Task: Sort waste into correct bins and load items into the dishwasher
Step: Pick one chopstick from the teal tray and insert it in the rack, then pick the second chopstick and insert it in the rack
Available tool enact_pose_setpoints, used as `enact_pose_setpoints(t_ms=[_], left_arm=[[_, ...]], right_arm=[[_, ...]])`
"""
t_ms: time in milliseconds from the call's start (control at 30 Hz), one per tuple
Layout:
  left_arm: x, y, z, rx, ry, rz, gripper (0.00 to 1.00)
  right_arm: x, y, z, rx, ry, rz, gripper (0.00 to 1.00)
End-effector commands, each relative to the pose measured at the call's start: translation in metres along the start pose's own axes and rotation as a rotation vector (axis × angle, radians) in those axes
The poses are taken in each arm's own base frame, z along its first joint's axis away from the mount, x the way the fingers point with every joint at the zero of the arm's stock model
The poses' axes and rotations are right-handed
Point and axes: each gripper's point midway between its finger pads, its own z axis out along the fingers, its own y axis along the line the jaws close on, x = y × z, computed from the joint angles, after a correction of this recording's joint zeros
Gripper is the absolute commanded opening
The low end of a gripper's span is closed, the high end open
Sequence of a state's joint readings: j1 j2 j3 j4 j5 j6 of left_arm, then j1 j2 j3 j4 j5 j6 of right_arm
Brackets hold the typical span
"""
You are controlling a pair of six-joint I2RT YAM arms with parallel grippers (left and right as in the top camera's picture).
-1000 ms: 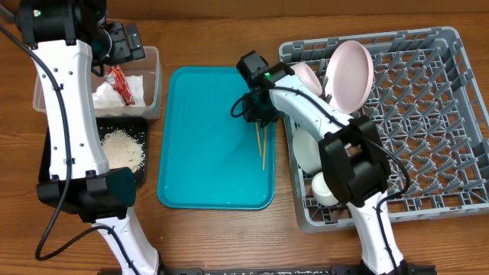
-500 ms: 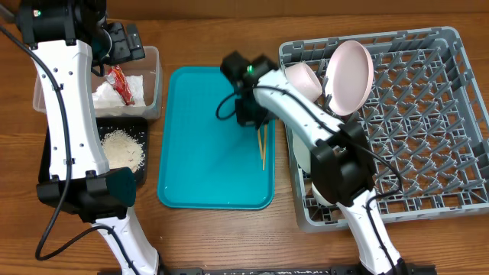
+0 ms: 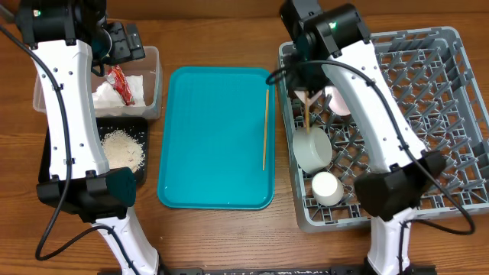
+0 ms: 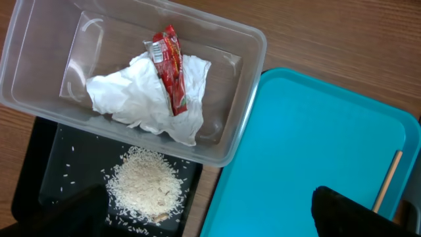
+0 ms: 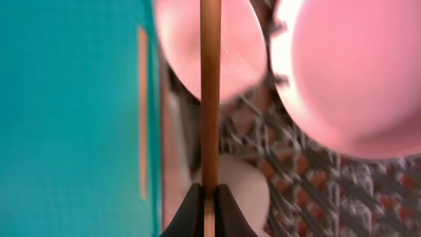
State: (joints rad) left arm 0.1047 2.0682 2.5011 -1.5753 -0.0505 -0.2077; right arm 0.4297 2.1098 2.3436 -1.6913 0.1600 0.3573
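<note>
My right gripper (image 3: 306, 96) (image 5: 210, 197) is shut on one wooden chopstick (image 5: 210, 99), held above the left side of the grey dish rack (image 3: 451, 114). The second chopstick (image 3: 265, 130) lies along the right side of the teal tray (image 3: 206, 137). In the rack stand a plate (image 3: 341, 103), a bowl (image 3: 312, 149) and a cup (image 3: 327, 188). My left gripper (image 3: 122, 42) (image 4: 207, 205) is open above the clear tub (image 4: 250, 105), which holds the napkin (image 4: 141, 99) and the wrapper (image 4: 172, 72). Rice (image 4: 145, 184) lies in the black tray (image 4: 39, 171).
The rack's right half has bare upright pegs. The right arm reaches across the rack's left edge and hides part of the plate and a second bowl (image 5: 237, 46). A wooden table (image 3: 229, 229) shows round the trays.
My right gripper has lifted one chopstick off the teal tray and moved up and right over the rack. The other chopstick now lies straight near the tray's right edge. The left arm is still.
</note>
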Motion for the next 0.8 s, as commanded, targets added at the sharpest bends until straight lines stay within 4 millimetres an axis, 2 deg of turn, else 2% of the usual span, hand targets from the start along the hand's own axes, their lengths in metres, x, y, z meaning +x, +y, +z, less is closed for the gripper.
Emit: enact_pose_setpoints(t_ms=[0, 167, 267, 333, 367, 433, 467, 567, 633, 700, 767], left_arm=[[-0.004, 0.0, -0.014, -0.001, -0.043, -0.01, 1.0], [-0.004, 0.0, -0.014, -0.001, -0.043, -0.01, 1.0], [-0.004, 0.0, -0.014, -0.001, -0.043, -0.01, 1.0], [-0.004, 0.0, -0.014, -0.001, -0.043, -0.01, 1.0], [-0.004, 0.0, -0.014, -0.001, -0.043, -0.01, 1.0], [-0.004, 0.0, -0.014, -0.001, -0.043, -0.01, 1.0], [-0.004, 0.0, -0.014, -0.001, -0.043, -0.01, 1.0], [-0.004, 0.0, -0.014, -0.001, -0.043, -0.01, 1.0], [-0.004, 0.0, -0.014, -0.001, -0.043, -0.01, 1.0], [-0.004, 0.0, -0.014, -0.001, -0.043, -0.009, 1.0], [-0.004, -0.001, -0.015, 0.0, -0.043, -0.007, 1.0]], right_arm=[[0.026, -0.043, -0.009, 0.063, 0.034, 0.035, 0.04], [0.067, -0.099, 0.017, 0.154, 0.18, 0.114, 0.04], [0.083, -0.112, 0.036, 0.179, 0.258, 0.111, 0.04], [0.09, -0.113, 0.045, 0.185, 0.283, 0.096, 0.04], [0.093, -0.113, 0.049, 0.188, 0.293, 0.093, 0.08], [0.095, -0.112, 0.052, 0.19, 0.3, 0.088, 0.2], [0.094, -0.111, 0.052, 0.189, 0.298, 0.088, 0.31], [0.091, -0.111, 0.05, 0.184, 0.283, 0.091, 0.37], [0.081, -0.107, 0.042, 0.159, 0.246, 0.099, 0.38], [0.065, -0.092, 0.032, 0.081, 0.186, 0.106, 0.38], [0.045, -0.061, 0.021, -0.072, 0.115, 0.068, 0.39]])
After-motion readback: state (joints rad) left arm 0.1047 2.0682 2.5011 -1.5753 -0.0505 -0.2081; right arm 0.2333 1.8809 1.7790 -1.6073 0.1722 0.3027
